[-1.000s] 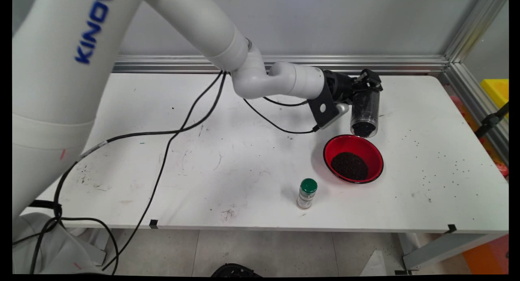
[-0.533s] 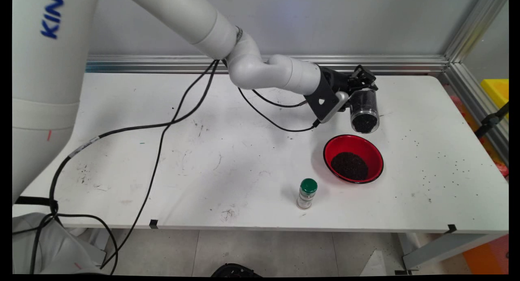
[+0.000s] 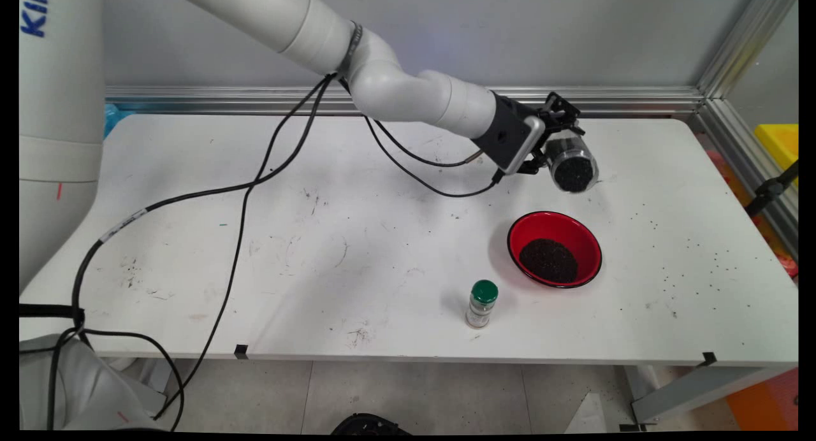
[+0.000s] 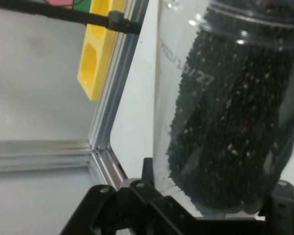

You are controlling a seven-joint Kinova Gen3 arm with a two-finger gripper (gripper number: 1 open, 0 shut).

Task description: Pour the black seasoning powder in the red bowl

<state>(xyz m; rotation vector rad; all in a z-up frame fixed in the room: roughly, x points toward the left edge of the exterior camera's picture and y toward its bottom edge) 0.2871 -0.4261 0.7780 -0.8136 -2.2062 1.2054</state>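
**Clear jar of dark grains, held tilted above the worktop**

The clear jar (image 3: pixel 572 166) is hanging in the end effector (image 3: pixel 553 138), clamped at its closed end, its mouth tilting toward the camera behind the red bowl (image 3: pixel 554 248), which is holding dark grains. A green-capped bottle (image 3: pixel 482 304) is standing near the bowl on the worktop (image 3: pixel 382 250). Fingertips are hiding behind the jar; its rim is cut off in the hand view.

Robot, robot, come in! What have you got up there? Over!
Gripper shut on clear jar of black grains, tilted in air. Red bowl below, holding grains. Green-capped bottle nearby.
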